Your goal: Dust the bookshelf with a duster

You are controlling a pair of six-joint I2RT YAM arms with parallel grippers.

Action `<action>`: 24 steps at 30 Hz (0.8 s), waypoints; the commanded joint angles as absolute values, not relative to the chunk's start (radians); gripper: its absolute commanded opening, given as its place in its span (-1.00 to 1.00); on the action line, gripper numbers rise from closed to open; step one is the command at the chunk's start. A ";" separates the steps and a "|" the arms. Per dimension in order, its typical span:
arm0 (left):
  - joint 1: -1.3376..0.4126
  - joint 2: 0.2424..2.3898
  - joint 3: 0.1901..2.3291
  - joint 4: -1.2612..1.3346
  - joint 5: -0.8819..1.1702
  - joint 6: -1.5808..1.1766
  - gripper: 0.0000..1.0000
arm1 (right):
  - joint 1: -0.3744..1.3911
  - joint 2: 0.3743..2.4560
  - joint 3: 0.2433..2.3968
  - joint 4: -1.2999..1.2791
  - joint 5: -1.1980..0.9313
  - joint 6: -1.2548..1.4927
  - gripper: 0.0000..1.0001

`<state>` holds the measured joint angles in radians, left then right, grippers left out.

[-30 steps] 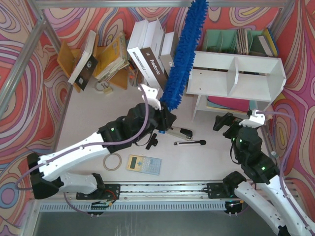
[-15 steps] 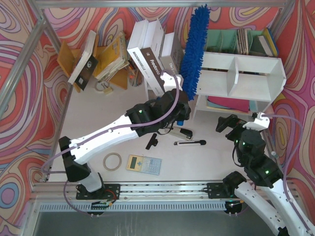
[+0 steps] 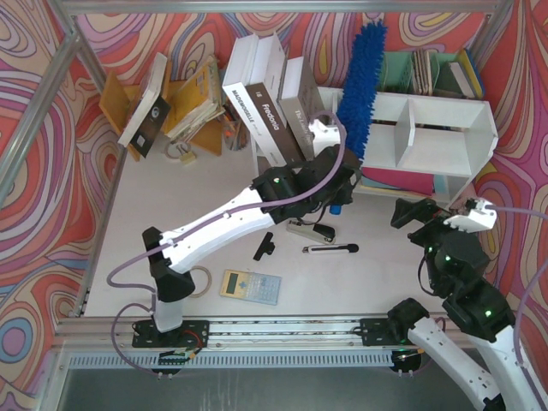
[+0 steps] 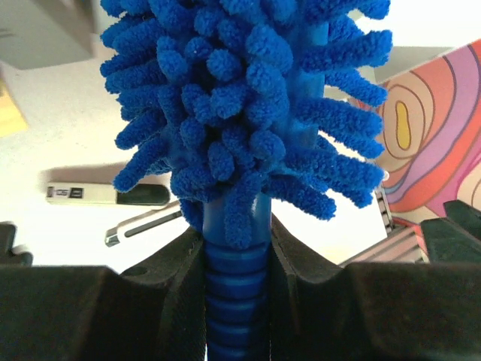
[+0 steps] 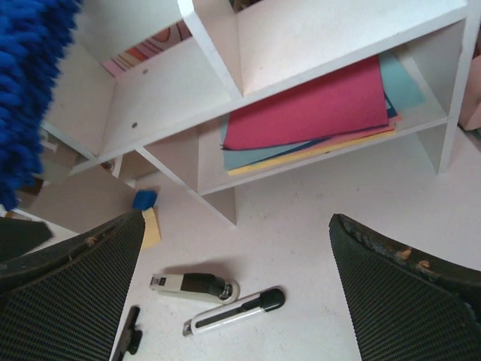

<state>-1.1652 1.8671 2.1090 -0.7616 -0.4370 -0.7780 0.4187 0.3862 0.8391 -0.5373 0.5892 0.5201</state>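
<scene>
**Item 1. Left gripper (image 4: 237, 252).** Fingers clenched on the ribbed blue handle of the duster (image 3: 363, 81). The handle is pinched between the two pads, and its stub end pokes out behind the fingers.

**Item 2. Duster.** Fluffy bright-blue head that begins right at the fingertips and runs straight on beyond them. In the top view it crosses the left end of the bookshelf (image 3: 445, 116), with its far tip past the shelf's rear edge. Whether the fibres touch the top board cannot be told.

**Item 3. Right gripper (image 5: 237, 224).** Fingers released and spread wide, with nothing between them. It hangs above the table in front of the bookshelf.

**Item 4. Bookshelf.** White, two tiers, with a central divider in the upper tier. It stands ahead of the right fingertips. Its left end is just beyond the left fingers.

**Item 5. Coloured sheets (image 5: 316, 105).** A flat stack of red over blue and yellow on the lower tier, ahead of the right fingers.

**Item 6. Stapler (image 5: 194, 286).** Lies on the table below and between the right fingers, nearer the left one.

**Item 7. Cutter (image 5: 234, 310).** Slim, black and silver. It lies just beside the stapler, on the side nearer the right gripper's wrist.

**Item 8. Calculator (image 3: 250, 286).** Lies on the table well behind the left fingers, beside that arm.

**Item 9. Books (image 3: 265, 94).** A leaning row to the left of the duster head, past the left fingertips.
</scene>
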 commanded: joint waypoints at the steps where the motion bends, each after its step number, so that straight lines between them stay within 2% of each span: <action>1: -1.202 1.932 2.205 -0.784 -0.377 -0.730 -1.00 | 0.419 0.363 0.909 -0.571 0.643 0.498 0.97; 8: -1.239 2.004 2.297 -0.760 -0.295 -0.665 -1.00 | 0.419 0.352 1.019 -0.610 0.702 0.486 0.98; 17: -1.299 1.992 2.289 -0.683 -0.202 -0.562 -1.00 | 0.422 0.337 1.106 -0.599 0.768 0.458 0.97; 24: -1.302 1.912 2.198 -0.644 -0.323 -0.522 -1.00 | 0.422 0.344 1.132 -0.572 0.790 0.444 0.96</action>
<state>-1.3029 1.9953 2.2353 -0.7197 -0.2584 -0.5846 0.4187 0.3470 1.1080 -0.5938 0.7521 0.4675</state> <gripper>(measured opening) 0.343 0.986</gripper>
